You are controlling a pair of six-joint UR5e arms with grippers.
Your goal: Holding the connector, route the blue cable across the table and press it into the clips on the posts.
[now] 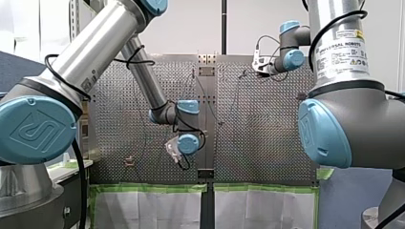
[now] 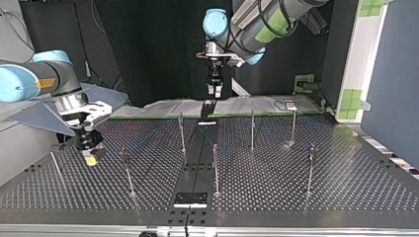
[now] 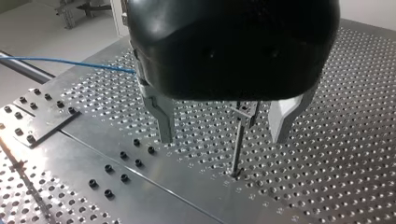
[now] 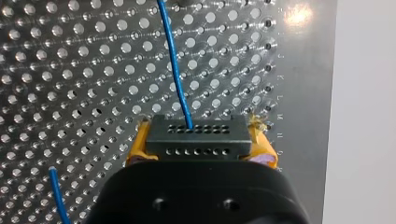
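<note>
Your right jaws are clamped on the connector (image 4: 205, 144), blue cable (image 4: 173, 60) trailing; left jaws hang apart above the worktop (image 3: 327, 186). Clipping seems partly done.

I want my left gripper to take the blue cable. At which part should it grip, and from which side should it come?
Probably the straight span of the blue cable beside my left gripper, away from the connector. Come from above, with the open fingers crossing its line: it is thin and appears stretched clear of the perforated table.
</note>
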